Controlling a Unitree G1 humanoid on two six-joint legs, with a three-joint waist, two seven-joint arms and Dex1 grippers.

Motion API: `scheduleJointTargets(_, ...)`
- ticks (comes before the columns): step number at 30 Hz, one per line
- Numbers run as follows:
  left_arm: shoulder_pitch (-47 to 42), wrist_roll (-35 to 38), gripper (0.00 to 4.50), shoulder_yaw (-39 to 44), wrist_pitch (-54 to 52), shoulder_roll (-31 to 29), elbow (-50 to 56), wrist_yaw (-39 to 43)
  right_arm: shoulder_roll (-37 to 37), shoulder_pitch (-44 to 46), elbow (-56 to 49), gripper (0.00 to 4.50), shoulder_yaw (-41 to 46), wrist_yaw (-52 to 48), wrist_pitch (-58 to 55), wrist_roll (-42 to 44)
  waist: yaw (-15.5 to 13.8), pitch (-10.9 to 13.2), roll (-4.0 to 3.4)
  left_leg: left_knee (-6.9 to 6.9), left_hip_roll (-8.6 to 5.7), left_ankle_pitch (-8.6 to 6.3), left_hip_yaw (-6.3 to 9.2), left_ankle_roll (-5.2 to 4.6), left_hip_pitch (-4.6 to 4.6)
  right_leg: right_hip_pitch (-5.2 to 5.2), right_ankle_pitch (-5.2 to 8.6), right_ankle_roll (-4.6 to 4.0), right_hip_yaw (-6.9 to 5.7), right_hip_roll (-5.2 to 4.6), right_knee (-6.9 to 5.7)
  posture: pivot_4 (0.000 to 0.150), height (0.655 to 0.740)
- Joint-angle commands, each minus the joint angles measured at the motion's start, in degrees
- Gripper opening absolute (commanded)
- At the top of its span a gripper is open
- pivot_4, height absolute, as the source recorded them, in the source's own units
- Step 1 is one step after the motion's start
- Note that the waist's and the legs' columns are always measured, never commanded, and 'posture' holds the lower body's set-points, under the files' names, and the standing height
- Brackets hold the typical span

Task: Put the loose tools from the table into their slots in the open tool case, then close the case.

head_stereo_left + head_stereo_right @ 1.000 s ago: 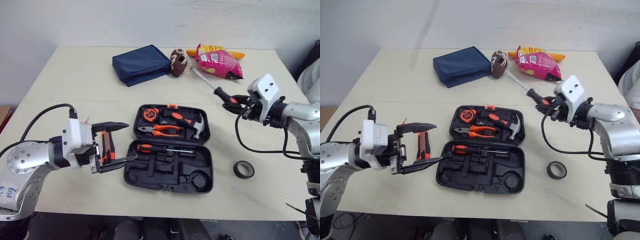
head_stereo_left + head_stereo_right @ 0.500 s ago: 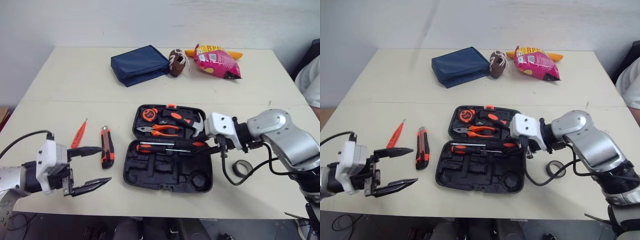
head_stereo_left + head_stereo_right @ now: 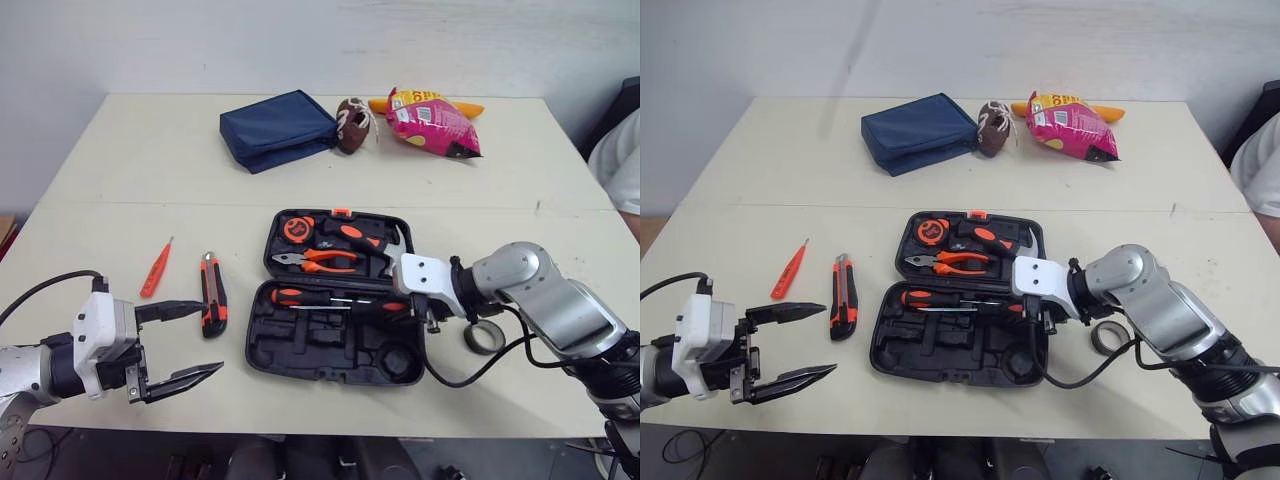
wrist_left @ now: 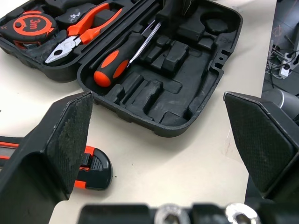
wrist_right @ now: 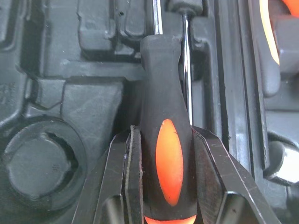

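A: Right jaws?
B: Clamped on the screwdriver [image 5: 161, 70] handle, a smooth black grip with an orange oval inset. Long axis runs across the tool case [image 3: 300, 355], thin steel shaft pointing to the robot's left, over the near half's moulded black plastic.
A: Left jaws?
B: Wide apart, empty, grainy pads [image 4: 70, 130], at the table [image 3: 120, 170] front edge, utility knife [image 3: 211, 293] near.

Cream table [image 3: 120, 170], seemingly plain white wall [image 3: 300, 40]

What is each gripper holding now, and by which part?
The right gripper is shut on the black-and-orange screwdriver, by its handle. The left gripper is open and holds nothing.
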State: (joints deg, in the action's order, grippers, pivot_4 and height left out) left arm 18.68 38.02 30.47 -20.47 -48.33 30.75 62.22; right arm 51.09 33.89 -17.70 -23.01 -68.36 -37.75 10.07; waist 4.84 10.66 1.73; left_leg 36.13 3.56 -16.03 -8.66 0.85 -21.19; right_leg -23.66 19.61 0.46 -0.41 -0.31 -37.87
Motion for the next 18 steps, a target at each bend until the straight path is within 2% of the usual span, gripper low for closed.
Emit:
scheduleJointTargets(1,0.18,0.15,4.5,1.37,1.15,0.23,0.74,0.18,-0.47,-0.16,-2.22,1.03,-0.13,0.4,-2.33,-0.17,0.01,0.0,0.0,0.0,0.0,0.0,0.0,0.0,0.0,0.0,0.0,0.0,0.0,0.0,0.0,0.15,0.74)
scheduleJointTargets(18,-1.37,-0.2,4.5,0.4,1.08,-0.05,0.02,-0.52,0.61,-1.28,-4.17,1.03,-0.91,1.04,-8.77,0.25,-0.12,-0.04,0.07,0.02,-0.01,-0.02,0.01,0.0,0.0,0.03,0.0,0.0,-0.02,-0.02,0.01,0.15,0.74)
